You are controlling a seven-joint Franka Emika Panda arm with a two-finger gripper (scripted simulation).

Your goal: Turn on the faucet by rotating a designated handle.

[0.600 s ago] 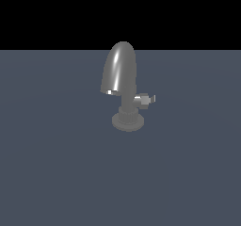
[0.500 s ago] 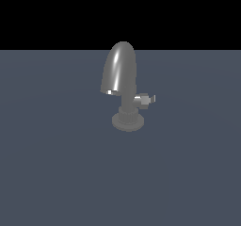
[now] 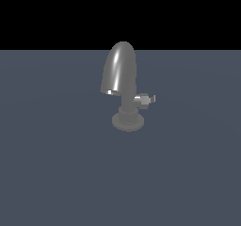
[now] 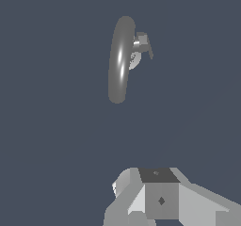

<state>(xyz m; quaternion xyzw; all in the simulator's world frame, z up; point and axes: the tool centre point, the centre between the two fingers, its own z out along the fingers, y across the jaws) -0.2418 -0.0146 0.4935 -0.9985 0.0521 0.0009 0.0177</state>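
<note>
The grey shiny metal faucet (image 3: 123, 86) with its domed spout stands mid-worktop (image 3: 56, 173); its short grey stub handle (image 3: 145, 99) juts toward the exterior view's right; the gripper (image 4: 162, 199) hangs well apart above; whether the fingers are spread cannot be told. Approach the tab, not the spout; push tangentially about the stem.

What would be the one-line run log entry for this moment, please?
stage: approach | faucet: upright | handle: untouched, juts toward exterior view's right | gripper: apart from faucet, fingers unseen | contact: none
</note>
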